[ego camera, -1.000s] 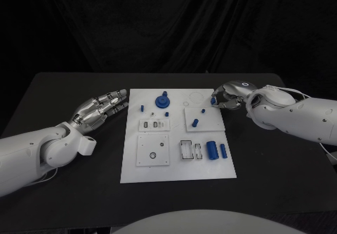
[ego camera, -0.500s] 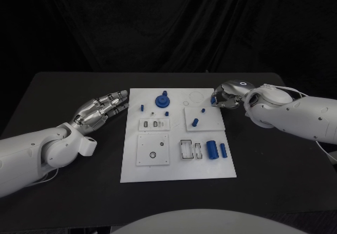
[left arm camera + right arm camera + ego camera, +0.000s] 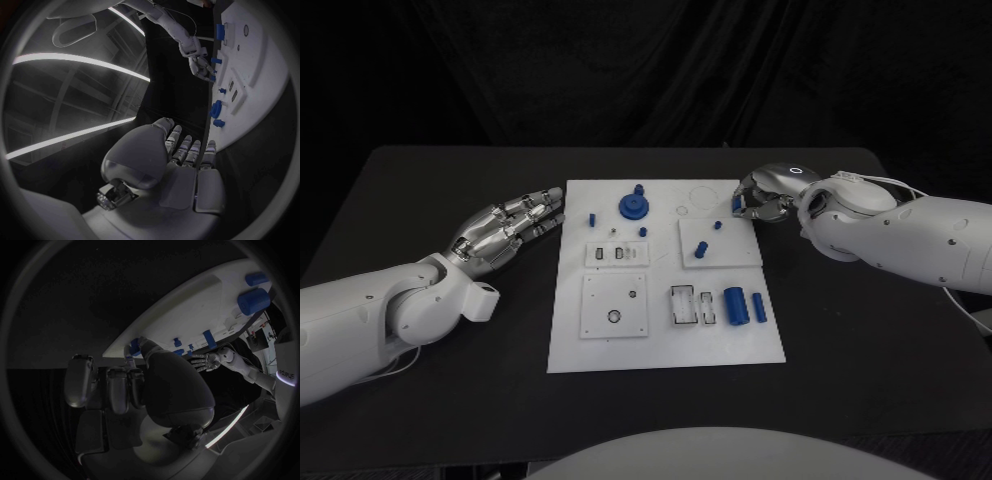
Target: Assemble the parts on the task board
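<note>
The white task board (image 3: 661, 330) lies mid-table. At its far right corner my right hand (image 3: 764, 194) hovers with fingers curled, pinching a small blue part (image 3: 737, 206); the right wrist view has that part (image 3: 134, 346) at the fingertips over the board's edge (image 3: 187, 310). My left hand (image 3: 511, 226) hovers with fingers apart and nothing in it, just off the board's left edge, also seen as the left hand (image 3: 184, 165). A blue round part with a peg (image 3: 633, 208) stands at the far middle. Two blue cylinders (image 3: 744, 305) lie at the near right.
Small blue pegs (image 3: 591, 220) (image 3: 702, 250) stand on the board, with white inset plates (image 3: 613, 308) and a dark rectangular slot (image 3: 682, 306). Black table (image 3: 877, 350) surrounds the board, with free room at the front and both sides.
My right hand has shifted slightly to the left with the small blue part in its fingers. The left hand has stayed put.
</note>
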You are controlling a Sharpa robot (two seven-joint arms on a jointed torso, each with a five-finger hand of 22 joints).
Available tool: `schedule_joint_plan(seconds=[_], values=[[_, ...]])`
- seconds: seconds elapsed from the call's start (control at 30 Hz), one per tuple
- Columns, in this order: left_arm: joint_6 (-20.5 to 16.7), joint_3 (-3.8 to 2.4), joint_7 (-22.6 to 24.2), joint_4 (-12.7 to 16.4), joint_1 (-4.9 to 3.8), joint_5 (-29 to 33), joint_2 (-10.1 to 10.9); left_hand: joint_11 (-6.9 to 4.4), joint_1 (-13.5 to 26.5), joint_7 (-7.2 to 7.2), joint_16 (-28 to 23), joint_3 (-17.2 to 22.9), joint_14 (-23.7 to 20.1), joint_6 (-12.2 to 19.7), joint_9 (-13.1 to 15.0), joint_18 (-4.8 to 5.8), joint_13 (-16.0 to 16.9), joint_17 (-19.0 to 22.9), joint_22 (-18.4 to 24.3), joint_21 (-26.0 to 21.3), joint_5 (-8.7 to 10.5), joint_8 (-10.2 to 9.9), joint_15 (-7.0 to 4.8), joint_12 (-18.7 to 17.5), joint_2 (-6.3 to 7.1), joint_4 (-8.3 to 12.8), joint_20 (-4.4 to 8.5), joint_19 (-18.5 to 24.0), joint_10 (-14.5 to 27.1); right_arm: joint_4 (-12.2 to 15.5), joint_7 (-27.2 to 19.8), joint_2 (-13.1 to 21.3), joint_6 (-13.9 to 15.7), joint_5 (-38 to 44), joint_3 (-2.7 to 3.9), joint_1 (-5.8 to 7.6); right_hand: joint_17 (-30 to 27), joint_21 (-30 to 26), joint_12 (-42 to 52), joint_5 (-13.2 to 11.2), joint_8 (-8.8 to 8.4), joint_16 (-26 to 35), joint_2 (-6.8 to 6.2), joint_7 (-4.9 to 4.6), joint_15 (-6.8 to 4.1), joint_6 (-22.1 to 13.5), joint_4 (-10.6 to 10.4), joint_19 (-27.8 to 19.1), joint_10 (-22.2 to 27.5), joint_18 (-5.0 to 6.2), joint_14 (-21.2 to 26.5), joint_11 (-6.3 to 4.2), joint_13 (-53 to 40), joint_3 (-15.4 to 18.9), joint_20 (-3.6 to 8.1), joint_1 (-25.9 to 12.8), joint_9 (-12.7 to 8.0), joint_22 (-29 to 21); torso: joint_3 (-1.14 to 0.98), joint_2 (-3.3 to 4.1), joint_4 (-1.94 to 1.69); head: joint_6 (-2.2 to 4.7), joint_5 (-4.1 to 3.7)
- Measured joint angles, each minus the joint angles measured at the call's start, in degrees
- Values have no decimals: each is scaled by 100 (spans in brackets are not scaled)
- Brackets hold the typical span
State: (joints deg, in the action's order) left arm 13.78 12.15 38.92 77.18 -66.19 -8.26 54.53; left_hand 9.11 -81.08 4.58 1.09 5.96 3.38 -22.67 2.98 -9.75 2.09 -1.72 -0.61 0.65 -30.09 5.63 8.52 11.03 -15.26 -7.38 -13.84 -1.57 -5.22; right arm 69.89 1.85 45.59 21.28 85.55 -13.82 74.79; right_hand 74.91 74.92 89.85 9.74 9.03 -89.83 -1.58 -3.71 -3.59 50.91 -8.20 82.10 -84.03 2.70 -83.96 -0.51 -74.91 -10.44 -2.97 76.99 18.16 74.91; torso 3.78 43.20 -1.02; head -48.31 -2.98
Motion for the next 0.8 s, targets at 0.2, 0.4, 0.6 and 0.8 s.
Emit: schedule_joint_plan(seconds=[0.2, 0.4, 0.6, 0.8], values=[[11, 0, 0, -8, 8, 0, -4, 0, 22, 14, 0, 33, -19, 15, 0, 0, 0, 0, 0, 0, 0, 0, 19, 0, 22, 12, 0, 0, 0, -6, -1, -4, 11, -1, 2, -1, 0, 0, 0, 38, 93, 0, 38, 6, 0, 153, 16, 0, 0, 0, 0, 0, 0, 16, 0, 38, 83, 0, 1, 1, -3, -2, 2], [22, 0, 0, -12, 21, 0, -4, 21, 22, 15, 0, 33, -19, 15, 0, 0, 0, 0, 0, 0, 0, 0, 19, 0, 22, 12, 0, 0, 21, 102, -5, 59, 134, -2, 8, -2, 0, -25, 0, 269, 186, 0, 69, 40, -11, 300, 39, 0, -1, 0, -12, -43, 0, -5, 0, 69, 212, 4, 2, 1, -3, -2, 8], [25, 0, 0, -1, 30, 0, 24, 21, 22, 14, 0, 33, -19, 15, 0, 0, 0, 1, 0, 0, 0, 0, 19, 0, 22, 12, 0, 0, 22, 564, -30, 252, 457, -2, 46, 2, 0, -8, 0, 575, 255, 0, 75, -2, -41, 385, 84, 41, -1, 0, 0, -42, 0, -8, 41, 108, 306, 4, 2, 1, -2, 10, 13], [25, 0, 1, 11, 33, 0, 41, 21, 22, 14, 0, 48, -19, 15, 0, 0, 0, 1, 0, 0, 0, 0, 19, 0, 22, 28, 0, 0, 21, 1291, -34, 412, 713, -3, 77, 194, 0, 7, 0, 619, 257, 0, 82, -2, -40, 385, 86, 41, -1, 0, 0, -42, 0, -6, 41, 144, 311, 3, 1, 0, -2, 19, 3]])
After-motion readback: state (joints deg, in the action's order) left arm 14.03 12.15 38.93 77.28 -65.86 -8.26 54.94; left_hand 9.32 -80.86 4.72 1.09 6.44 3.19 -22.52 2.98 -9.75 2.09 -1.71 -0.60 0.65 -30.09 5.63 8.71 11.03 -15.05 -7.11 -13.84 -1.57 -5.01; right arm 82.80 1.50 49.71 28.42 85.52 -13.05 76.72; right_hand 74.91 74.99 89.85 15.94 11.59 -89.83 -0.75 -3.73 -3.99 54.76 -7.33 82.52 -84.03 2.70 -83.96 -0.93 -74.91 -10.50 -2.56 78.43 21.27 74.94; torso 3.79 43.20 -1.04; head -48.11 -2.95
